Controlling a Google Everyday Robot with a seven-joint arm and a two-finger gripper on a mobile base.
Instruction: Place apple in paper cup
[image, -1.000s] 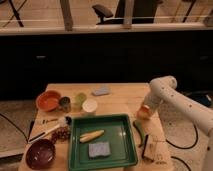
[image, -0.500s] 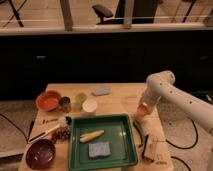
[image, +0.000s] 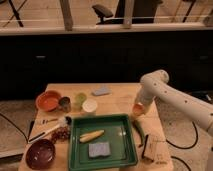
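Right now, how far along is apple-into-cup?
Done: the grasp; the gripper, at the table's right side, has its jaws shut on the apple. In hand: the carry, apple well right of the paper cup. Left: get over that cup, which holds no apple, and release.

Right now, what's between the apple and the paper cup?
Just bare table in the camera view. The gripper, right of the paper cup, holds the apple.

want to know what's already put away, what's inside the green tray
Inside the green tray lie a yellow corn-like piece and a blue sponge. The tray floor around them is bare. The claw holds the apple beyond its far right corner.
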